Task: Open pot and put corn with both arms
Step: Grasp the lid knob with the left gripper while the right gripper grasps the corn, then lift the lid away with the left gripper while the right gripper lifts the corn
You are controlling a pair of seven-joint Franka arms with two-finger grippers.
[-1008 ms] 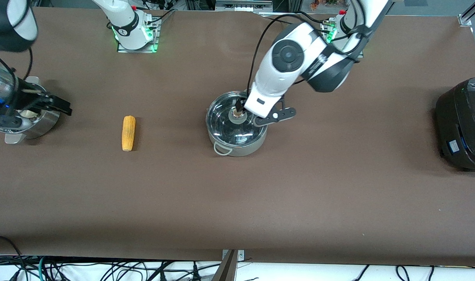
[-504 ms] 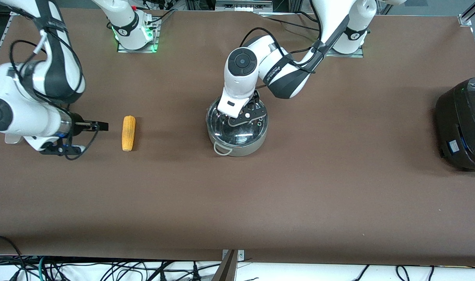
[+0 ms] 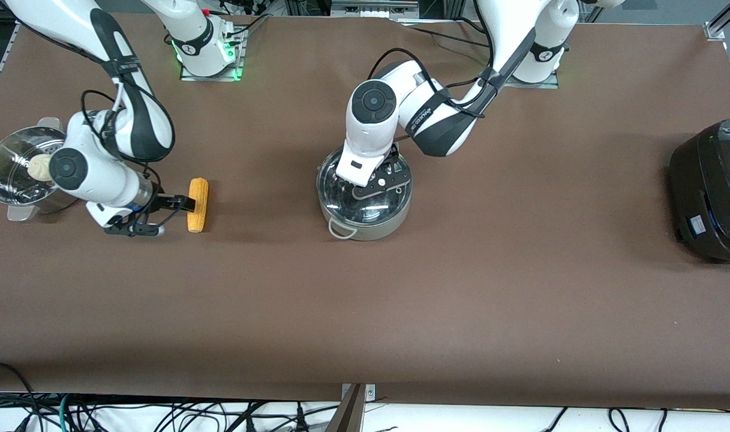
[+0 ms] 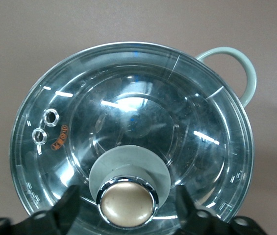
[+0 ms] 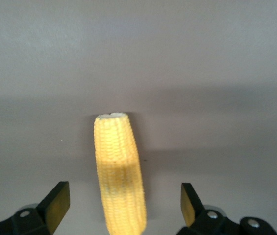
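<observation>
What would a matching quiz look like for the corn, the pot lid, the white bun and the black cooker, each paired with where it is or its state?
Things:
1. corn
2. lid
3. bun
4. cooker

States:
A. in the steel steamer
B. at the left arm's end of the table
C. shut on the pot, open left gripper around its knob
D. lying on the table, between the open right gripper's fingers

Pairs: 1-D, 2-C, 3-A, 4-B

My black left gripper (image 4: pixel 128 215) hangs over the pot (image 3: pixel 365 207) of shiny steel with pale grey handles, its clear lid (image 4: pixel 133 132) tan-knobbed (one small orange sticker). The corn (image 5: pixel 118 171) is yellow, rowed with kernels, on the brown table (image 3: pixel 460 300).
</observation>
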